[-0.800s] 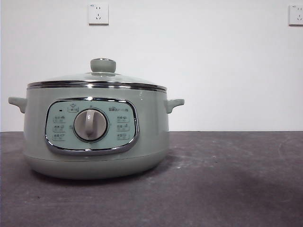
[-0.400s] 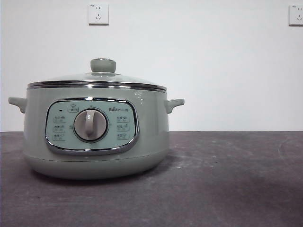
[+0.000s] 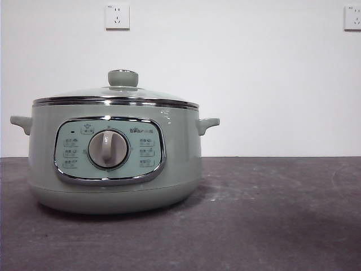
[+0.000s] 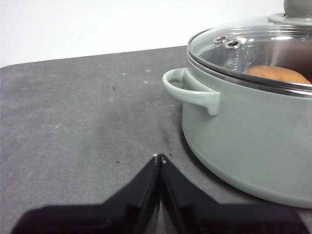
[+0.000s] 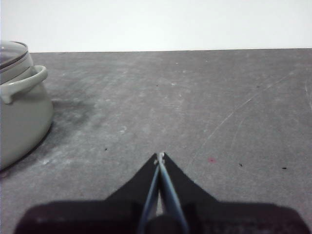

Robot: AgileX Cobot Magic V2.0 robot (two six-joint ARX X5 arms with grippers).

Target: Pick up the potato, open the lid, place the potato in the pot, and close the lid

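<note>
The sage-green pot (image 3: 115, 164) stands on the dark table at the left of the front view, its dial facing me. The glass lid (image 3: 115, 94) with its green knob (image 3: 123, 78) rests shut on the rim. Through the glass in the left wrist view I see the orange-brown potato (image 4: 278, 74) lying inside the pot (image 4: 243, 131). My left gripper (image 4: 159, 157) is shut and empty, low over the table a short way from the pot's side handle (image 4: 190, 90). My right gripper (image 5: 160, 156) is shut and empty, apart from the pot (image 5: 22, 112). Neither arm shows in the front view.
The dark grey tabletop (image 3: 271, 214) stretches to the right of the pot. A white wall with two sockets (image 3: 117, 16) stands behind. A small red speck (image 5: 211, 160) lies on the table near the right gripper.
</note>
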